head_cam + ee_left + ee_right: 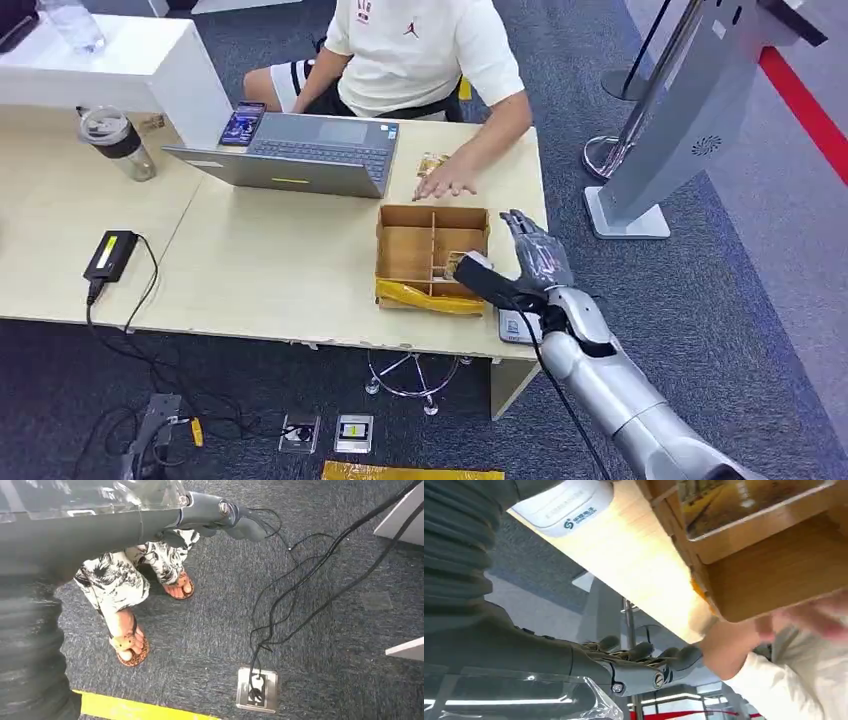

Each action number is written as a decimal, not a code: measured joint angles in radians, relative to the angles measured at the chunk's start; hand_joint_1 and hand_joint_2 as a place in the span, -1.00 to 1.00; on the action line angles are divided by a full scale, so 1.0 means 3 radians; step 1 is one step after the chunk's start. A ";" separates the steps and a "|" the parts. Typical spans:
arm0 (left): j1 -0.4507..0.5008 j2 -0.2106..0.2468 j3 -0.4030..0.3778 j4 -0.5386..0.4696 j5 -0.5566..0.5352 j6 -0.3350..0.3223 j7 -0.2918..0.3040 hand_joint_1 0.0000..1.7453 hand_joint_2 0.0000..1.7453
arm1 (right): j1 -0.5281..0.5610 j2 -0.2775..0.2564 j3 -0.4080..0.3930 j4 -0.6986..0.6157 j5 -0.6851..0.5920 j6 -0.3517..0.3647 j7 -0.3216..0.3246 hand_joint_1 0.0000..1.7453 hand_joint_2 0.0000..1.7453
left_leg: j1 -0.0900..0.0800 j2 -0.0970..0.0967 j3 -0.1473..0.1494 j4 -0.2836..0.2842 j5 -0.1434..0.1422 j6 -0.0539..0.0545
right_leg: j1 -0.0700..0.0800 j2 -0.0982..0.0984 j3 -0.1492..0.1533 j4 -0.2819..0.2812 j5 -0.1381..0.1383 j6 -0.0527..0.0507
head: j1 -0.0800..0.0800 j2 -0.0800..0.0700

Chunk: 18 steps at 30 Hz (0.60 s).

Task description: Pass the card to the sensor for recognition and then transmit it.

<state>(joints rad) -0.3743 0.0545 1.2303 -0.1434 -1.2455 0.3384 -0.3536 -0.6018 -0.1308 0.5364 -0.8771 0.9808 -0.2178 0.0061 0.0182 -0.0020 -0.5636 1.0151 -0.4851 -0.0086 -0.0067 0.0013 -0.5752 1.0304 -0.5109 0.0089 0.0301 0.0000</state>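
With its fingers spread and holding nothing, the right robot hand (535, 255) hovers beside the wooden tray (432, 257) near the table's (270, 270) right edge and could knock the tray or miss the card (462, 262) inside it; the left robot hand (220, 517) hangs over the floor, open and empty.

The person's (415, 55) head is cut off by the far edge of the head view. The right hand (535, 258) covers part of the white sensor (515, 327) at the near right edge of the table (260, 270). What lies in the wooden box (432, 256) is too small to tell. In the left wrist view the left hand (220, 517) is partly hidden. In the right wrist view, the person's hand (819, 617) is blurred.
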 joint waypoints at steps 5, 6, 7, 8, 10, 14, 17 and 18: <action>-0.0001 -0.0013 0.0000 0.0000 0.0025 0.0008 -0.0001 -1.00 1.00 | -0.0002 0.0006 0.0001 -0.0293 -0.0016 0.0193 0.0018 -0.86 1.00 | 0.0000 0.0000 0.0000 0.0000 0.0000 0.0000 | 0.0000 0.0000 0.0000 0.0000 0.0000 0.0000 | 0.0000 0.0000; -0.0002 -0.0015 0.0000 0.0000 0.0027 0.0009 -0.0001 -1.00 1.00 | -0.0001 0.0006 0.0001 -0.0342 -0.0020 0.0220 0.0025 -0.82 1.00 | 0.0000 0.0000 0.0000 0.0000 0.0000 0.0000 | 0.0000 0.0000 0.0000 0.0000 0.0000 0.0000 | 0.0000 0.0000; -0.0002 -0.0015 0.0000 0.0000 0.0027 0.0009 -0.0001 -1.00 1.00 | -0.0001 0.0006 0.0001 -0.0342 -0.0020 0.0220 0.0025 -0.82 1.00 | 0.0000 0.0000 0.0000 0.0000 0.0000 0.0000 | 0.0000 0.0000 0.0000 0.0000 0.0000 0.0000 | 0.0000 0.0000; -0.0002 -0.0015 0.0000 0.0000 0.0027 0.0009 -0.0001 -1.00 1.00 | -0.0001 0.0006 0.0001 -0.0342 -0.0020 0.0220 0.0025 -0.82 1.00 | 0.0000 0.0000 0.0000 0.0000 0.0000 0.0000 | 0.0000 0.0000 0.0000 0.0000 0.0000 0.0000 | 0.0000 0.0000; -0.0002 -0.0017 0.0000 0.0000 0.0028 0.0009 -0.0001 -1.00 1.00 | -0.0001 0.0006 0.0002 -0.0358 -0.0020 0.0229 0.0027 -0.78 1.00 | 0.0000 0.0000 0.0000 0.0000 0.0000 0.0000 | 0.0000 0.0000 0.0000 0.0000 0.0000 0.0000 | 0.0000 0.0000; -0.0010 -0.0039 -0.0001 0.0000 0.0046 0.0024 -0.0009 -1.00 1.00 | -0.0002 0.0039 0.0024 -0.0725 -0.0051 0.0412 0.0039 -0.60 1.00 | 0.0000 0.0000 0.0000 0.0000 0.0000 0.0000 | 0.0000 0.0000 0.0001 0.0000 0.0000 0.0000 | 0.0000 0.0000; -0.0016 -0.0052 -0.0001 0.0000 0.0045 0.0022 -0.0009 -1.00 1.00 | -0.0001 0.0062 0.0052 -0.0802 -0.0034 0.0476 0.0039 -0.62 1.00 | 0.0000 0.0000 0.0000 0.0000 0.0000 0.0000 | 0.0000 0.0000 0.0000 0.0000 0.0000 0.0000 | 0.0000 0.0000; -0.0019 -0.0056 -0.0001 0.0000 0.0046 0.0024 -0.0009 -1.00 1.00 | 0.0002 0.0064 0.0064 -0.0811 -0.0019 0.0492 0.0041 -0.62 1.00 | 0.0000 -0.0001 0.0000 0.0000 0.0000 0.0000 | 0.0000 -0.0001 0.0001 0.0000 0.0000 0.0000 | 0.0000 0.0000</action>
<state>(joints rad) -0.3799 0.0378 1.2299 -0.1434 -1.2318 0.3456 -0.3563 -0.6013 -0.1118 0.5554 -1.1204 0.9750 -0.0702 0.0183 0.0183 -0.0021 -0.5637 1.0151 -0.4851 -0.0086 -0.0067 0.0011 -0.5750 1.0304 -0.5109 0.0090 0.0301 0.0000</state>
